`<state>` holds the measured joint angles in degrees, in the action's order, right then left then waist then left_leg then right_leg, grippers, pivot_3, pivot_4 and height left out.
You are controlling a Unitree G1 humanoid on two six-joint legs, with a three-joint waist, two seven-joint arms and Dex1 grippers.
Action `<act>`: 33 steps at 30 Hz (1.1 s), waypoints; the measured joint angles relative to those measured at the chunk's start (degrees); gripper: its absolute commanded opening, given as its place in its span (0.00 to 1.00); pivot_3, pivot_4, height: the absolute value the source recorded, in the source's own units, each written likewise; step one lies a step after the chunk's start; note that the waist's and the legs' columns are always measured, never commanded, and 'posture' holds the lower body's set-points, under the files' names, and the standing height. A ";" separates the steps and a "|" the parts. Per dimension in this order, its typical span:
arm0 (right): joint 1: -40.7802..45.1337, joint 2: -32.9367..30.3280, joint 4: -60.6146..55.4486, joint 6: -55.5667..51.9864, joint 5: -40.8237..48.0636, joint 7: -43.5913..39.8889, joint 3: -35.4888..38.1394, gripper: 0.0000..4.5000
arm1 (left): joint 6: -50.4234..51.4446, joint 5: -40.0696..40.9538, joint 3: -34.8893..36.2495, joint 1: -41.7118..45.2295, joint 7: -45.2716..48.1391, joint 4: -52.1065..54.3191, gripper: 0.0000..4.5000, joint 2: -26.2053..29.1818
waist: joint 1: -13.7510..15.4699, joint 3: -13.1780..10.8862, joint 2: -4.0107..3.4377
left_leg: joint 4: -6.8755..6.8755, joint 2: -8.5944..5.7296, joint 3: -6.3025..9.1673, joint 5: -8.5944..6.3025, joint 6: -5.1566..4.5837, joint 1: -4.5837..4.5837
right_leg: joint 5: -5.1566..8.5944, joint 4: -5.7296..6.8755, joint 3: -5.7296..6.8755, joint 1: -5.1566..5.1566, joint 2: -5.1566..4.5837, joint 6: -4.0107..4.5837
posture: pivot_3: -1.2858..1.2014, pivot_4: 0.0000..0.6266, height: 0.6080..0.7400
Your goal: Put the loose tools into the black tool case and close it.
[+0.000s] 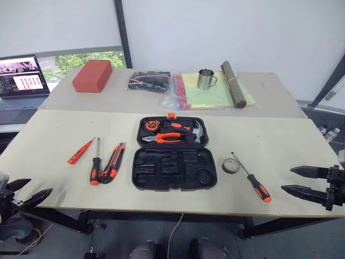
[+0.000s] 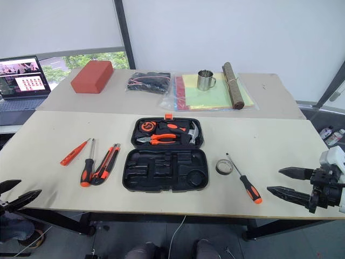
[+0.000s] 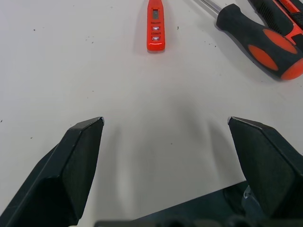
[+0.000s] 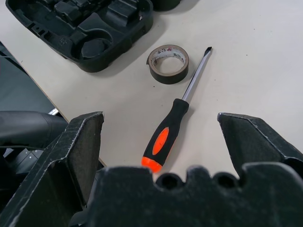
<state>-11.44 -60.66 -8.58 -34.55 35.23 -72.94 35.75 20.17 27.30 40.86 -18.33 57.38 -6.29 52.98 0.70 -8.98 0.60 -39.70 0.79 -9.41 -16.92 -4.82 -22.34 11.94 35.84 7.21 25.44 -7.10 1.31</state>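
The black tool case [image 1: 161, 181] lies open in the middle of the near table, its front half showing bare moulded slots. Left of it lie an all-orange screwdriver [image 1: 81, 151], a black-and-orange screwdriver [image 1: 96, 168] and the utility knife [image 1: 113, 162]. Right of it are the grey tape roll [image 1: 230, 165] and a third screwdriver [image 1: 253, 181]. My left gripper [image 1: 40, 185] hangs open off the table's front left corner. My right gripper [image 1: 287, 179] is open at the front right, just beyond that screwdriver [image 4: 168, 132] and the tape roll [image 4: 168, 63].
The case's back half holds a hammer [image 1: 195, 131], pliers [image 1: 161, 138] and a tape measure [image 1: 150, 125]. On the rear table are a red block [image 1: 92, 75], a black cable bundle [image 1: 149, 82], a metal mug [image 1: 205, 79] and a brown roll [image 1: 233, 83]; a laptop [image 1: 21, 81] is on a separate surface to the left.
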 measured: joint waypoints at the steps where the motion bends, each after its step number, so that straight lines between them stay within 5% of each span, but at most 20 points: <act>1: 0.00 0.00 0.00 0.00 0.00 0.00 0.00 0.99 | 0.00 0.00 0.00 0.00 0.00 0.00 1.00 0.00 | 0.00 0.00 0.00 | 0.00 0.00 0.00 0.00 0.00 0.00 | 0.00 0.00 0.00 0.00 0.00 0.00 | 0.52 0.24 0.97; 9: 9.25 0.07 -10.00 -4.40 4.14 6.25 -2.69 0.99 | 26.04 8.97 -2.65 11.52 -17.22 21.65 1.00 -1.09 | 0.45 -0.05 -0.01 | -0.03 -0.01 0.03 0.03 0.05 0.07 | -0.02 0.01 -0.01 -0.18 0.02 -0.18 | 0.52 0.24 0.97; 16: 16.70 0.39 -16.82 -8.06 8.28 10.47 -10.87 0.99 | 47.78 12.97 -8.99 25.42 -32.51 23.30 1.00 -4.57 | -0.05 -0.14 0.13 | -0.08 -0.02 0.00 0.10 0.05 0.12 | -0.10 0.16 -0.06 -0.28 0.33 -0.05 | 0.52 0.24 0.97; 22: 24.44 2.69 -21.10 -8.03 10.13 12.56 -17.34 0.99 | 56.44 13.19 -15.09 30.40 -36.74 23.15 1.00 -6.97 | -0.02 -0.21 0.27 | -0.13 -0.02 -0.02 0.10 0.09 0.14 | 0.08 0.16 -0.13 -0.31 0.42 -0.36 | 0.52 0.24 0.97; 33: 27.05 4.75 -21.51 -6.04 8.92 13.95 -23.08 1.00 | 55.46 9.55 -19.38 31.63 -37.10 17.97 0.21 -6.96 | 0.01 -0.24 0.34 | -0.12 -0.02 -0.04 0.13 0.16 0.26 | 0.03 0.19 -0.17 -0.35 0.35 -0.26 | 0.52 0.24 0.97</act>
<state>15.61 -55.91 -30.09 -40.59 44.15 -58.98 12.67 75.63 36.85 21.48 13.31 20.28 11.68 46.02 0.71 -9.22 0.93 -39.83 0.77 -9.45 -16.79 -4.67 -22.08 11.97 36.03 7.04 25.09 -6.75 1.05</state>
